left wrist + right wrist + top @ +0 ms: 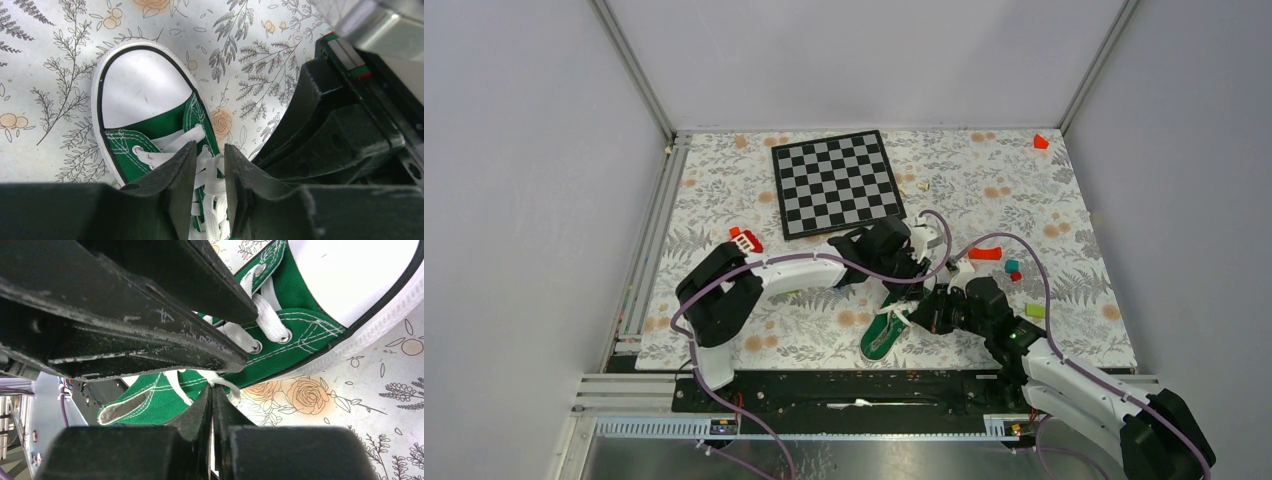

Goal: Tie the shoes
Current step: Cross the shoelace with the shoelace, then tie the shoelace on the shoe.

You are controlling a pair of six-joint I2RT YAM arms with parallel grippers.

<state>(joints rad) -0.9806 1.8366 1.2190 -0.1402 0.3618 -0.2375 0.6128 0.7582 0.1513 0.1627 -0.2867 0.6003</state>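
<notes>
We see the left gripper (209,155) narrowly spread astride the laces (215,195) of the green sneaker (145,90); the right gripper (211,388) pinches the laces.

Top cam looks down on the floral-print desk (724,190) from behind; both wrist cams sit right up against the green canvas sneaker (145,100).
</notes>
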